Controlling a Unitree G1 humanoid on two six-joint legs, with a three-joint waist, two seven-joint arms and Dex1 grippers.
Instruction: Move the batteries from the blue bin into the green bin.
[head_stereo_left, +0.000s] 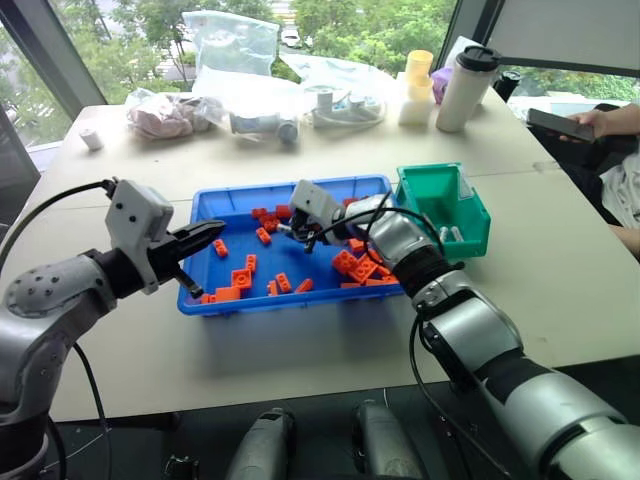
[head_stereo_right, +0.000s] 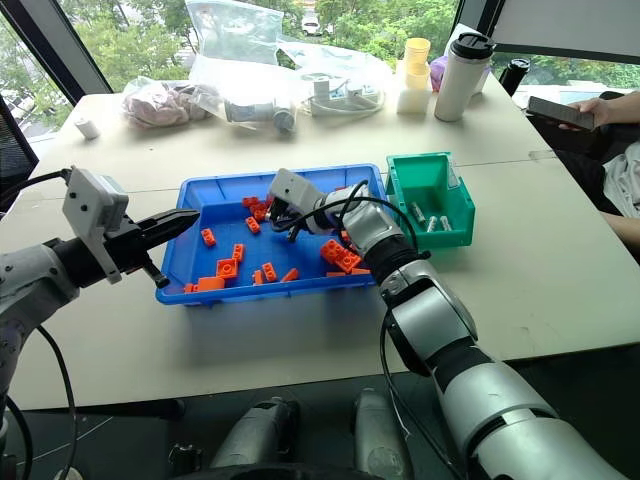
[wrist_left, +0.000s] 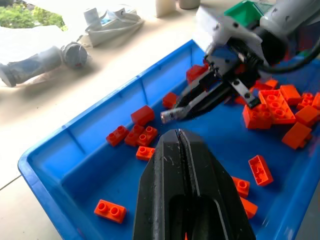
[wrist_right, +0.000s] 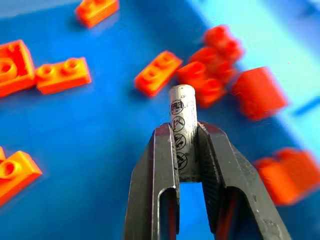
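Note:
The blue bin lies mid-table with orange bricks scattered in it. My right gripper is low inside it, near the far rim, shut on one of the batteries, a silver cylinder that sticks out past the fingertips. The left wrist view shows the same battery at the tip of the right gripper. The green bin sits against the blue bin's right end, with batteries lying in it. My left gripper hovers shut and holding nothing over the blue bin's left end.
Orange bricks cluster toward the blue bin's right side. At the back of the table are plastic bags, a white tumbler and yellow cups. A person holding a phone sits at the right edge.

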